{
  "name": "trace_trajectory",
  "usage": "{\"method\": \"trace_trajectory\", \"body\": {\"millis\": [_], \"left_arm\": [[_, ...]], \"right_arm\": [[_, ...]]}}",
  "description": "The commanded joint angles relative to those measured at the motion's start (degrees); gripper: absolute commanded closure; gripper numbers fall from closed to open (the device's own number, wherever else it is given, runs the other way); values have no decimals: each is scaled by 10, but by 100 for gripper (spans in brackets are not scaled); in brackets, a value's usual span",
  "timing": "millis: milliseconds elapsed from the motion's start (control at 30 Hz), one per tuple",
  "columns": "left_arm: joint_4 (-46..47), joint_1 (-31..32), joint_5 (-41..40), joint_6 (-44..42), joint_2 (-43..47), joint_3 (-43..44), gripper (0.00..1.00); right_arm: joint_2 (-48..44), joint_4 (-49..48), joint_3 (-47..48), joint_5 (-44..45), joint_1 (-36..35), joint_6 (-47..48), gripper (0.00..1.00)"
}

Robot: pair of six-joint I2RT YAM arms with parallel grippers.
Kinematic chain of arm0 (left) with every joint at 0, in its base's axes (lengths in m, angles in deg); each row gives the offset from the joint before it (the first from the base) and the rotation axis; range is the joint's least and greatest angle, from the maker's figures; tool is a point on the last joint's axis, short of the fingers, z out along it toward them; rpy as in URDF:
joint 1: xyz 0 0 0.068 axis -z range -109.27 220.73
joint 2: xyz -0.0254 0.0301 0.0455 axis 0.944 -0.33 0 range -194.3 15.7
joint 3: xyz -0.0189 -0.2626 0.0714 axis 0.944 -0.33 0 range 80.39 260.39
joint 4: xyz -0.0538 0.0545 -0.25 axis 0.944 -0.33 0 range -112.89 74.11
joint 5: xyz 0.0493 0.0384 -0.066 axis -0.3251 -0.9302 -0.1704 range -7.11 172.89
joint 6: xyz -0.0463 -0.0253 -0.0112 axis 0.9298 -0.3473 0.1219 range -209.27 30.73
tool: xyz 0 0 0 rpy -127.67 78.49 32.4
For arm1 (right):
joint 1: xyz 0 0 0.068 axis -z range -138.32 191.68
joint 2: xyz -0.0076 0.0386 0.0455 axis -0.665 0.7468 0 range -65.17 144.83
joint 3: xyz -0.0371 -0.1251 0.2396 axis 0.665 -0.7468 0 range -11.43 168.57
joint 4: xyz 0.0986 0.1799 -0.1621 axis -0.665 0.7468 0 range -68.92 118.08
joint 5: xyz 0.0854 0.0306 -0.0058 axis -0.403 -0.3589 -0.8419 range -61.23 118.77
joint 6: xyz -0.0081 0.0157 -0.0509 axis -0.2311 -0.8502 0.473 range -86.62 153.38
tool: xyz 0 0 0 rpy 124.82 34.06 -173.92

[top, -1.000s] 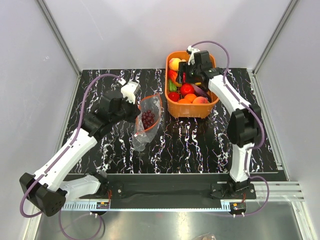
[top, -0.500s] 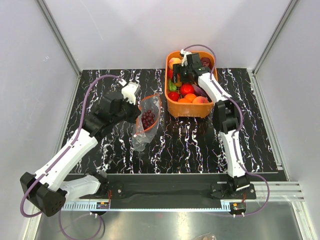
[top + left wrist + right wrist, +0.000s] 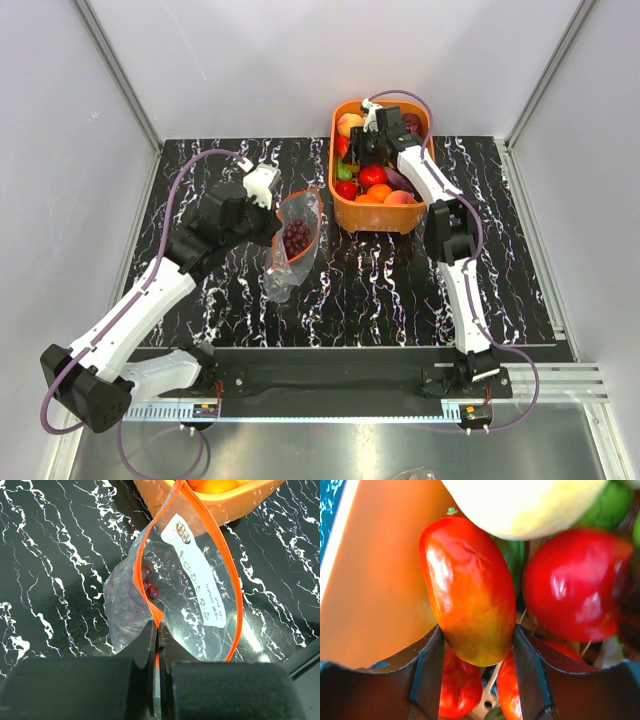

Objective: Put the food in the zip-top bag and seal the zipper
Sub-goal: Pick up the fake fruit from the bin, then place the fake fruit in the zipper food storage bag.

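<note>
The clear zip-top bag [image 3: 293,250] lies on the black marbled table, mouth gaping toward the basket, with a purple grape bunch [image 3: 149,585] inside. My left gripper [image 3: 278,222] is shut on the bag's red-orange zipper [image 3: 158,619] at the near lip. My right gripper [image 3: 362,158] reaches down into the orange basket [image 3: 385,218]. In the right wrist view its fingers press both sides of a glossy red-orange fruit [image 3: 467,590]. Other food lies around it: a red round piece [image 3: 575,585] and a pale yellow-peach piece [image 3: 520,505].
The basket stands at the table's back right, just beyond the bag's mouth, and its wall [image 3: 375,580] is close on the gripper's left. Several more toy fruits fill it. Grey panel walls enclose the table.
My right gripper dropped slightly lower into the basket's left side, and its jaws closed in on the red-orange fruit. The left arm and the bag stayed still.
</note>
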Motion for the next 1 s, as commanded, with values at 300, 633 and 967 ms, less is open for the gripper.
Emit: {"method": "trace_trajectory", "body": {"millis": [300,633,967], "left_arm": [[31,-2,-12,-8,18,1,100],[15,-1,-26,-3,17,10,100],[-32,-1,-4,20,-7,44,100]], "right_arm": [[-284,-159,-257,-8,-3,7,68],[-520,-214,-479,-99,-21,4,68],[-690,-231,-640,-121,-171,91,68]]}}
